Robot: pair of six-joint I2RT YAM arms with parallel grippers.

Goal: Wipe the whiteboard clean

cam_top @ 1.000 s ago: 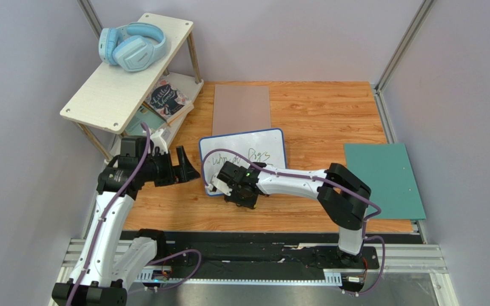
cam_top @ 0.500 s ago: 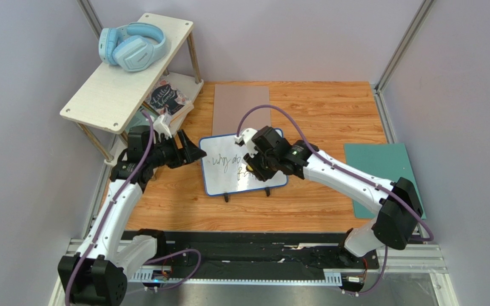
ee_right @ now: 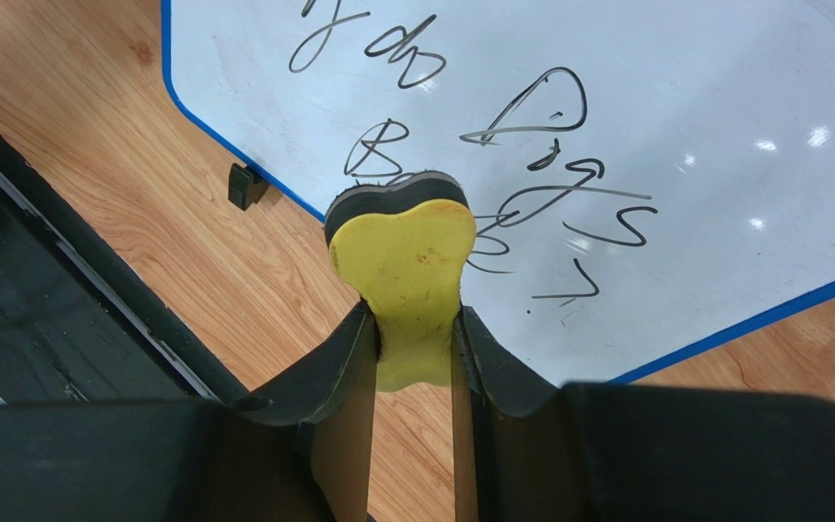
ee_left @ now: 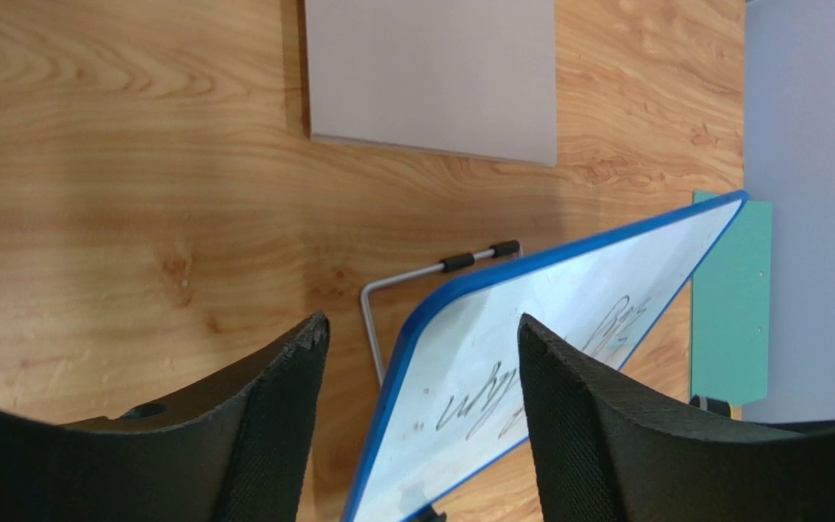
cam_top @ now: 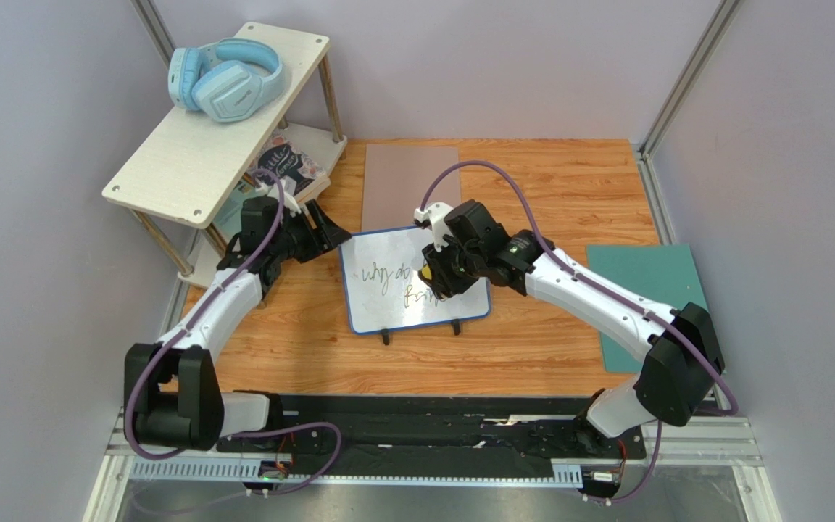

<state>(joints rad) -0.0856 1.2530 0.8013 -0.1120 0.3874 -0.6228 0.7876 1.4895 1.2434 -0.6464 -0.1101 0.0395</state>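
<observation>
The whiteboard (cam_top: 395,285) stands tilted on its wire stand and black feet in the middle of the wooden table, black handwriting on it. It also shows in the left wrist view (ee_left: 563,326) and the right wrist view (ee_right: 651,98). My right gripper (cam_top: 439,264) (ee_right: 415,326) is shut on a yellow sponge eraser (ee_right: 406,256), whose dark pad end sits at the writing near the board's middle. My left gripper (cam_top: 326,232) (ee_left: 422,348) is open, its jaws either side of the board's upper left corner, not touching it that I can see.
A grey-brown mat (cam_top: 411,185) lies behind the board. A green mat (cam_top: 656,305) lies at the right table edge. A tilted wooden shelf (cam_top: 171,158) at the back left carries blue headphones (cam_top: 224,78), with a book (cam_top: 286,163) beneath. The rail (cam_top: 433,435) runs along the near edge.
The right gripper rose from the board's near edge to over its middle with the eraser. The board now stands tilted. The left gripper moved back and right toward the board's upper left corner.
</observation>
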